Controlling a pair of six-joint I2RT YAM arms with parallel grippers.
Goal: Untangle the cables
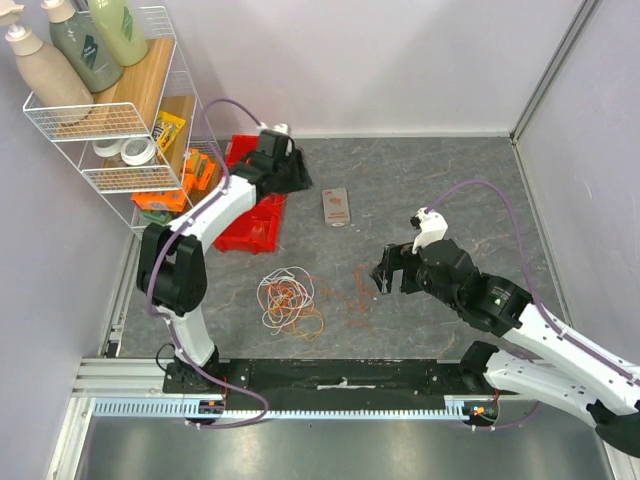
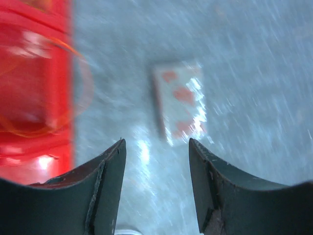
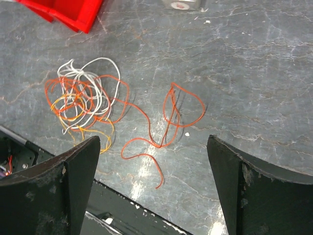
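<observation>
The cables (image 3: 84, 100) lie knotted, one orange strand (image 3: 188, 93) trailing loose.

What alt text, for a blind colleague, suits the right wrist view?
A tangle of white, orange and red cables lies on a grey table, one red strand trailing right into a loop. The right gripper hangs above, fingers open and empty; a red bin shows top left.

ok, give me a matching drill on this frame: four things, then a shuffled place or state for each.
Things: 1 cables; 2 red bin; 3 card; 4 right gripper.
Places or states: a open, nothing between the jaws; b beside the wire rack; c heaped on the table near its front edge; d lying flat, right of the bin.
Pairs: 1-c, 2-b, 3-d, 4-a.
</observation>
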